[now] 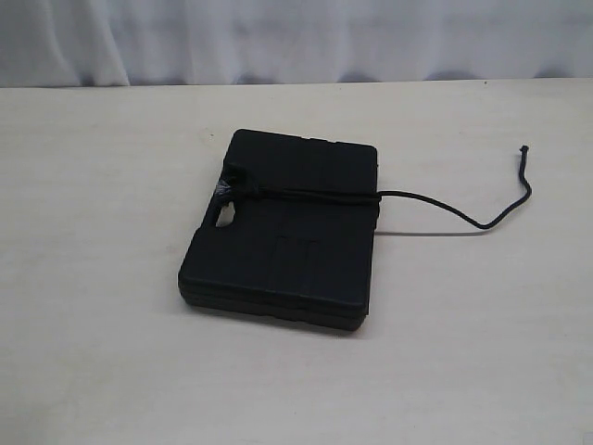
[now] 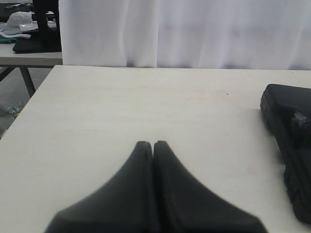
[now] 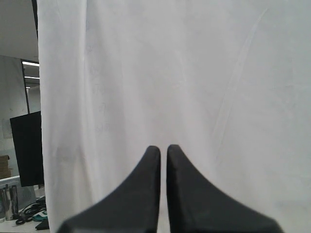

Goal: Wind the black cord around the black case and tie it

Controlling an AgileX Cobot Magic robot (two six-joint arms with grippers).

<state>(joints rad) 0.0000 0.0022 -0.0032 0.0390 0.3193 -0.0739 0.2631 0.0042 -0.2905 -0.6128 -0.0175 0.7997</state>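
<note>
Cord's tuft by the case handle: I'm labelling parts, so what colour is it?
The tuft is greyish white, against the black cord and black case; clearest in the exterior view.

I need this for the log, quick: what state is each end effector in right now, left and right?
The left end effector is closed, holding nothing.
The right end effector is closed, holding nothing.

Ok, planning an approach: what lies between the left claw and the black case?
Only bare table between left claw and black case, per the left wrist view.
</note>
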